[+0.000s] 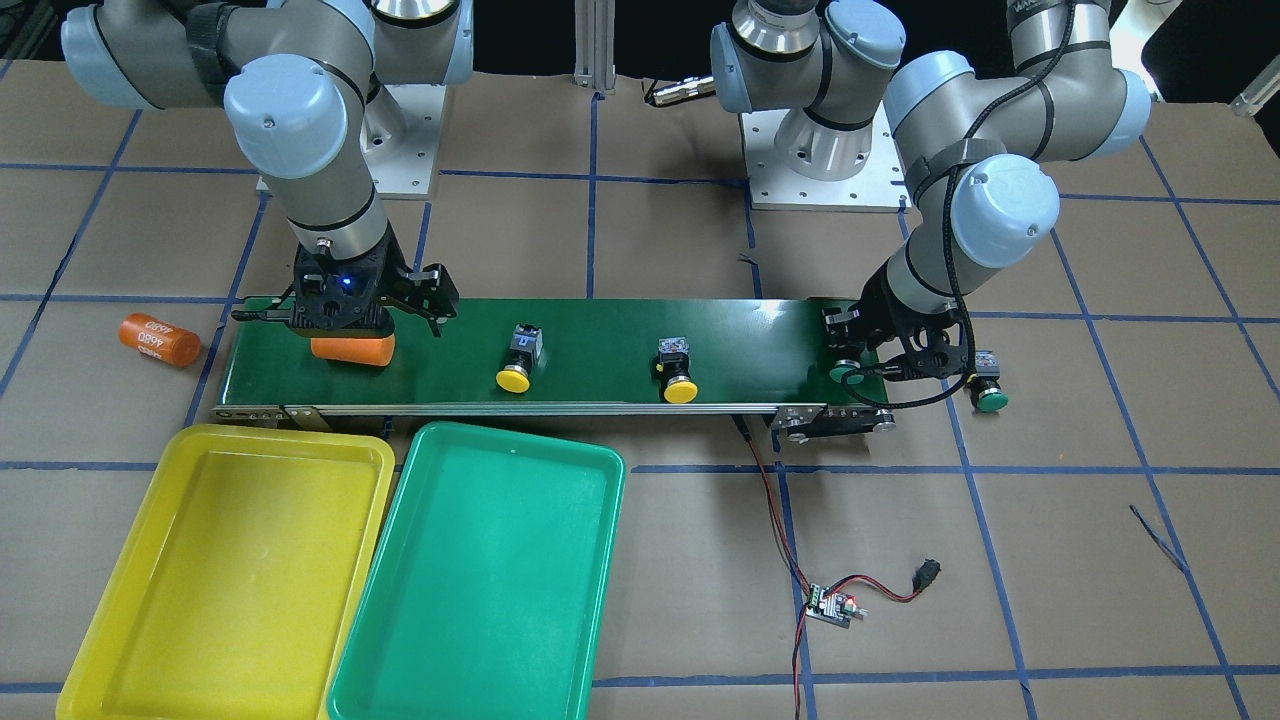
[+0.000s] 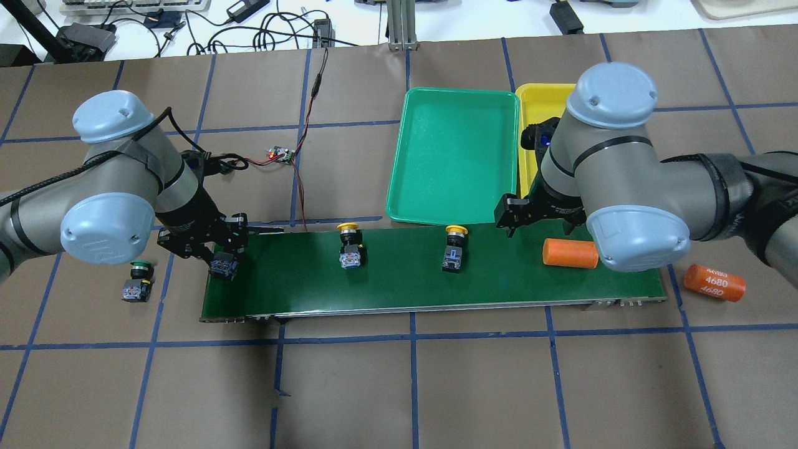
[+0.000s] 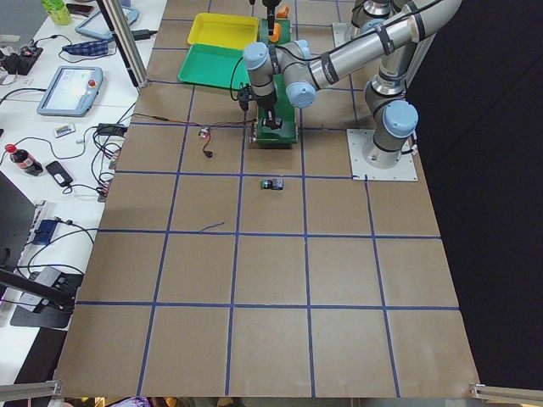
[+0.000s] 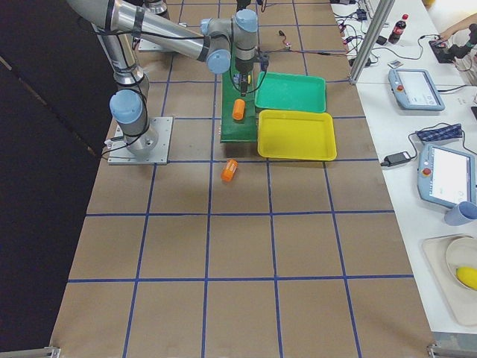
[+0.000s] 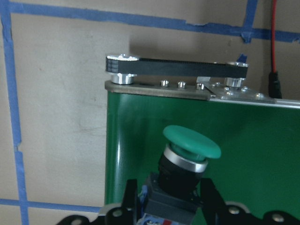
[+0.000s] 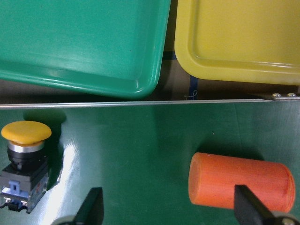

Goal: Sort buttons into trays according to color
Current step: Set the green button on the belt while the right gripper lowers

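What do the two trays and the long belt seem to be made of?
Yellow tray and green tray: probably moulded plastic, smooth and semi-glossy, judging by the soft highlights, rounded corners and uniform colour. Belt: perhaps a rubbery or PVC sheet, dark green and shiny, as it reflects light in streaks.

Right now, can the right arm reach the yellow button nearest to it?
Probably yes: its open end effector hovers beside that yellow button, only bare belt between them; the orange cylinder lies on the other side.
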### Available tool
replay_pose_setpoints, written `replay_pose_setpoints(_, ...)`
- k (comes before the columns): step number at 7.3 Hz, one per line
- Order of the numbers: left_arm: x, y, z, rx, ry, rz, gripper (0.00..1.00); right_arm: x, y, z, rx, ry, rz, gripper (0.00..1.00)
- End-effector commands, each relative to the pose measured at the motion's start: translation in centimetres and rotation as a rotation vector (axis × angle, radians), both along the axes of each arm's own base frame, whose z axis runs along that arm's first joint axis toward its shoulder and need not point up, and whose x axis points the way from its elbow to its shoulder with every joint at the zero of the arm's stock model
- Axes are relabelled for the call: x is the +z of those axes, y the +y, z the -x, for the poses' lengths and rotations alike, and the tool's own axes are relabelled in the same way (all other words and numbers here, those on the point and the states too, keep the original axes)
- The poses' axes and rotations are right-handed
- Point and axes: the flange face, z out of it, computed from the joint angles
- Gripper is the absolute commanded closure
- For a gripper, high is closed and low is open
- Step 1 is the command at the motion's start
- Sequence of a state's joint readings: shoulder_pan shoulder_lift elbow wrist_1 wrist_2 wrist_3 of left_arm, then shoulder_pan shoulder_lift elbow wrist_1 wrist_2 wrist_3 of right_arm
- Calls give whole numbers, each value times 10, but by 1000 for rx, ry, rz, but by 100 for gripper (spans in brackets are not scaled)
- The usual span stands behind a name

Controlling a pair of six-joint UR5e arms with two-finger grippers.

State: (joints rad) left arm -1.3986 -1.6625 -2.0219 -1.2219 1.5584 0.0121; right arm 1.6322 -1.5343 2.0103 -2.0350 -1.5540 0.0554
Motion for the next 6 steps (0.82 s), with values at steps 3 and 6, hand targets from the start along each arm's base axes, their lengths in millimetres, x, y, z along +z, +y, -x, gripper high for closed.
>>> replay_pose_setpoints(3, 34, -23, -16, 12, -23, 82, 0, -1, 0, -1, -9, -10, 19, 3)
replay_pose_setpoints(6, 50, -40, -143, -206, -30, 107, 0, -8, 5, -10, -32, -13, 48, 3)
